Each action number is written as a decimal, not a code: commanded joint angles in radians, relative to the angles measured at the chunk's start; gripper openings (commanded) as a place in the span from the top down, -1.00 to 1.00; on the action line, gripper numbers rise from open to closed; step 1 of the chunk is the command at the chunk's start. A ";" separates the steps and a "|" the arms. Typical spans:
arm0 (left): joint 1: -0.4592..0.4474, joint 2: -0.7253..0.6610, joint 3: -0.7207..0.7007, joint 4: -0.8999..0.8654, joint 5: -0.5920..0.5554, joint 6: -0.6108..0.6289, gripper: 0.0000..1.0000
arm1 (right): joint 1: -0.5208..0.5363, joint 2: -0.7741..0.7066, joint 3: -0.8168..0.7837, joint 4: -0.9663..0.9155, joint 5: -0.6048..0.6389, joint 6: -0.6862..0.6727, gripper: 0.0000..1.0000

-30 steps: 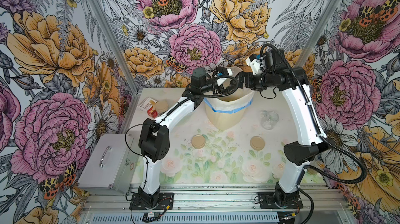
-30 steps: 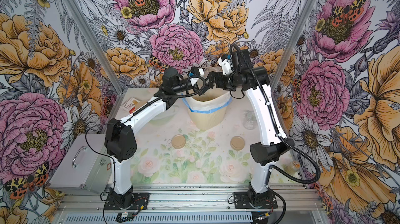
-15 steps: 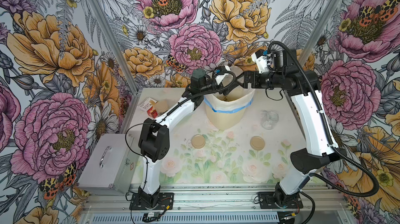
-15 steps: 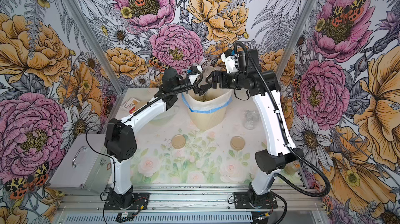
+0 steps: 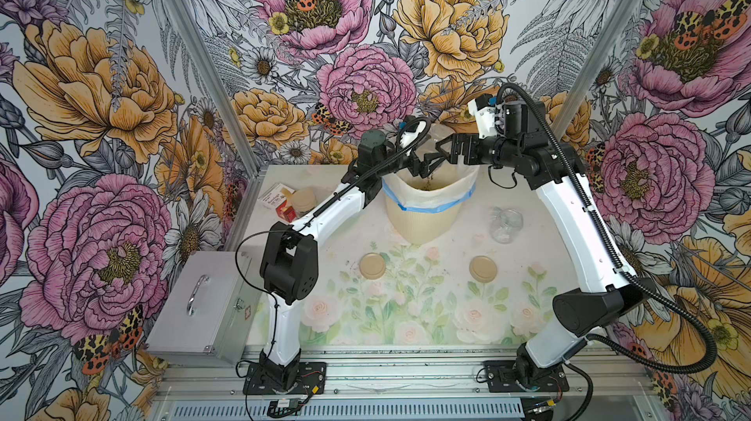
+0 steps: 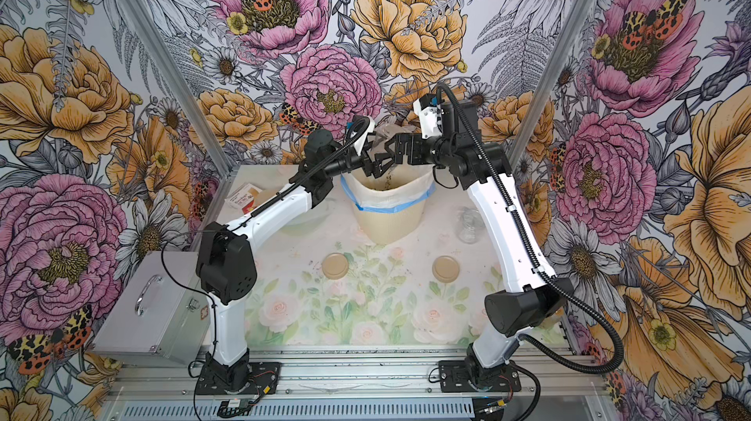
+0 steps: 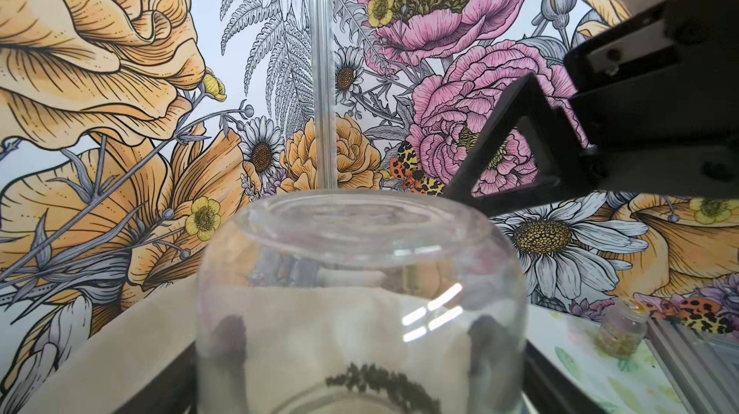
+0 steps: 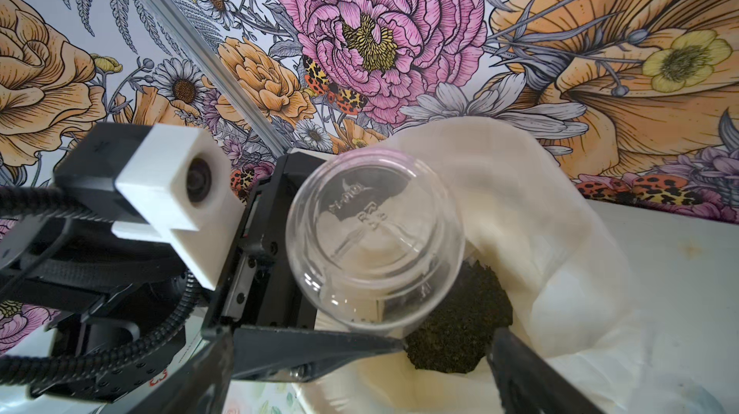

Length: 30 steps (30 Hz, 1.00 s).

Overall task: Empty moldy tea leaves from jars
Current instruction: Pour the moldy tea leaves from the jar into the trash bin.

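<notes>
- Nearest, two tan lids [image 5: 372, 266] lie loose on the table [image 5: 426, 317]; they can wait until pouring ends.
- Middle right, an uncapped jar [image 5: 506, 224] stands alone. On the far left, a lidded jar [image 5: 302, 199] sits by a small box.
- Farther back, the bin [image 5: 422, 222] holds dumped tea leaves [image 8: 460, 320] inside its bag.
- Above it, the left tool [image 7: 360, 336] grips the held jar [image 8: 374, 248] mouth-down. A dark crescent of leaves clings near the mouth.
- The step probably goes best with the mouth kept inside the bag's rim, a gentle shake and a firm grip, since the glass looks slick.
- The right tool [image 8: 448, 346] hangs wide open just beside the jar; it should stay clear or only tap lightly.
</notes>
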State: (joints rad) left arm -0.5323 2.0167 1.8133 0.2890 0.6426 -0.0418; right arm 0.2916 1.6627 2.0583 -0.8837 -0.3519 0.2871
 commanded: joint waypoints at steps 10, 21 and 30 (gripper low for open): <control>0.003 -0.067 0.008 0.070 -0.012 -0.135 -0.24 | 0.010 -0.005 -0.084 0.267 0.009 0.055 -0.99; 0.002 -0.073 0.007 0.059 0.001 -0.111 -0.24 | 0.021 0.087 -0.038 0.264 -0.025 0.125 -0.99; -0.012 -0.082 0.021 -0.038 0.034 -0.017 -0.24 | 0.042 0.125 -0.020 0.260 -0.019 0.136 -0.95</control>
State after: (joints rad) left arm -0.5354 2.0075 1.8133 0.2455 0.6449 -0.1146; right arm 0.3244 1.7657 1.9968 -0.6430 -0.3637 0.4076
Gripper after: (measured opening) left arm 0.881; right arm 0.978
